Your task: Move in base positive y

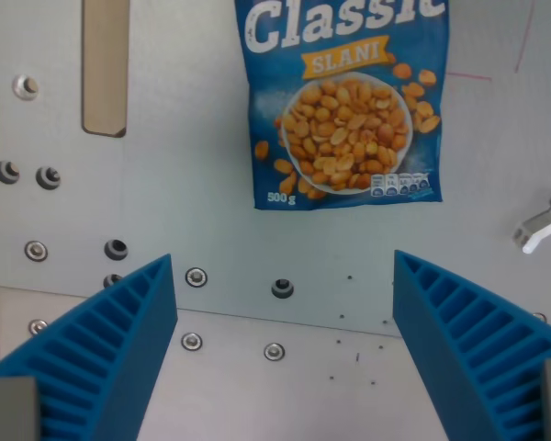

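Observation:
My gripper (285, 354) is open and empty, with its two blue ribbed fingers at the wrist view's lower left (101, 354) and lower right (473, 354). It hangs above a grey metal plate (211, 184). A blue bag of peanuts (347, 101), printed "Classic Slani 500 g", lies flat on the plate at the top middle, beyond the fingertips and apart from them. Its top edge is cut off by the frame.
Several bolts and screw heads (195, 277) dot the plate at the left and between the fingers. A long slot (105, 64) showing a tan surface runs down the upper left. A white plastic piece (544, 227) sticks in at the right edge.

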You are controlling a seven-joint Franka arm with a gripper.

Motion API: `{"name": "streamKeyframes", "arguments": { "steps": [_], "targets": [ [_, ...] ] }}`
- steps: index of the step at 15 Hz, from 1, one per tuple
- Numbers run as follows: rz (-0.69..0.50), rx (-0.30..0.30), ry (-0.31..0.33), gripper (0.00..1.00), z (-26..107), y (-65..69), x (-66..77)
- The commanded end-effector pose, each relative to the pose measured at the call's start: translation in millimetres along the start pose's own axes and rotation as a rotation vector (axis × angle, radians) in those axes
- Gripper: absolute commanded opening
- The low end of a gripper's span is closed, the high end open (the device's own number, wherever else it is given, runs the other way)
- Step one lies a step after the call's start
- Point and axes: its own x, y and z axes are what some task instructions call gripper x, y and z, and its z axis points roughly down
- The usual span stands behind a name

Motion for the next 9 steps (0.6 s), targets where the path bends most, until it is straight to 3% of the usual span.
{"name": "streamKeyframes", "arguments": {
  "steps": [1,9],
  "targets": [
    [0.015,-0.007,-0.012,1.00,-3.4,-13.0,10.5],
    [0.015,-0.007,-0.012,1.00,-2.5,-52.7,25.8]
  ]
}}
